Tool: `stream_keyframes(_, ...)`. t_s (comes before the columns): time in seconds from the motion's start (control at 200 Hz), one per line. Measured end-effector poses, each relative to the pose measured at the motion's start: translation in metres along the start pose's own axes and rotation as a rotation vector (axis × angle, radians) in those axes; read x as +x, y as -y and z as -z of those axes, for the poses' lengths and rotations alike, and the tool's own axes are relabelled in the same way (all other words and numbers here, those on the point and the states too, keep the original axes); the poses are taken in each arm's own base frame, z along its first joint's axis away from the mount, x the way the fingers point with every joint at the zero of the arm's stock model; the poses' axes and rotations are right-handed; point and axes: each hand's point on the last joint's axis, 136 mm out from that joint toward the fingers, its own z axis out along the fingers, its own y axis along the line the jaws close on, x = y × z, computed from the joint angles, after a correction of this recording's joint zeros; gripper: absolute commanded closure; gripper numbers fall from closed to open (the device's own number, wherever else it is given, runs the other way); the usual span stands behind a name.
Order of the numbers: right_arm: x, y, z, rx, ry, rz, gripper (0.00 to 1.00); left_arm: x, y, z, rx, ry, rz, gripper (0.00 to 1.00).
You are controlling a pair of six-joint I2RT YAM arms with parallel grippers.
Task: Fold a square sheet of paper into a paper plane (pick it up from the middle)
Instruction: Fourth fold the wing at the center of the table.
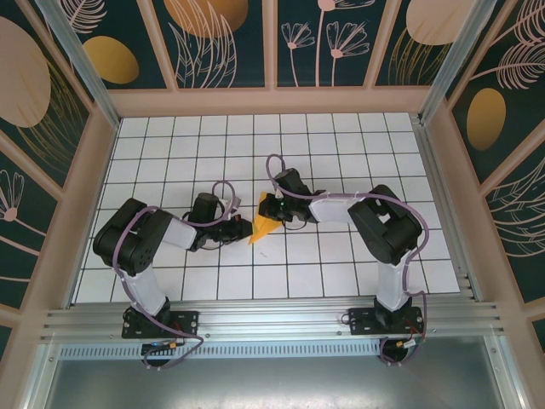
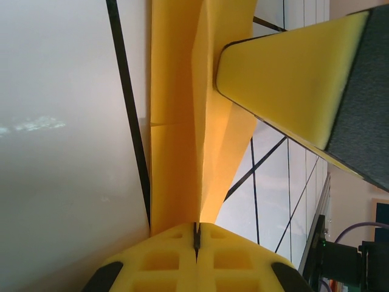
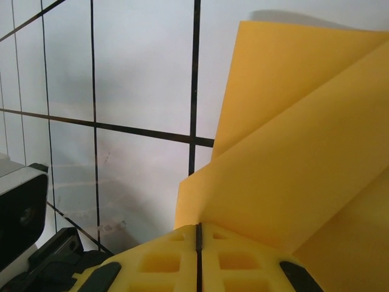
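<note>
Partway: thin orange-yellow paper sheet (image 1: 262, 227) creased into a wedge, not yet a dart; left hand (image 2: 196, 236) and right hand (image 3: 199, 235) pinch it.

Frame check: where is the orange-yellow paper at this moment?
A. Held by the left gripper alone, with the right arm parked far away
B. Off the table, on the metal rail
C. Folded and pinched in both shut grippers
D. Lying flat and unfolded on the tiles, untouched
C: the paper is creased, and it runs straight into the closed fingers of the left gripper and of the right gripper, which meet at it over the tiles.
</note>
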Motion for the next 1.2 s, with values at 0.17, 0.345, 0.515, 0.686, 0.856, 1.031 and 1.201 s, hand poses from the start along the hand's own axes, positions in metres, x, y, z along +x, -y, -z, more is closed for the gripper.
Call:
stream_keyframes(0.17,0.001,0.007,-0.001,0.033,0.004,-0.007,0.91,0.000,0.000,0.000,-0.003,-0.004,0.004,0.95)
stream_keyframes(0.345,0.000,0.011,-0.001,0.050,0.010,-0.010,0.91,0.000,0.000,0.000,-0.005,-0.006,0.006,0.93)
stream_keyframes(0.515,0.000,0.013,-0.002,0.060,0.010,-0.012,0.92,-0.001,0.001,0.000,-0.005,-0.007,0.006,0.86)
stream_keyframes(0.686,0.000,0.017,-0.007,0.084,-0.004,-0.020,0.92,-0.002,0.004,0.002,-0.005,-0.002,0.000,0.80)
stream_keyframes(0.856,0.000,0.017,-0.008,0.088,-0.006,-0.022,0.92,-0.001,0.004,0.003,-0.029,0.007,-0.013,0.81)
stream_keyframes(1.031,-0.001,0.017,-0.008,0.091,-0.006,-0.022,0.92,-0.001,0.000,0.003,-0.049,0.008,-0.025,0.91)
stream_keyframes(1.201,-0.001,0.017,-0.009,0.092,-0.007,-0.021,0.92,-0.001,-0.003,0.003,-0.064,0.010,-0.033,0.98)
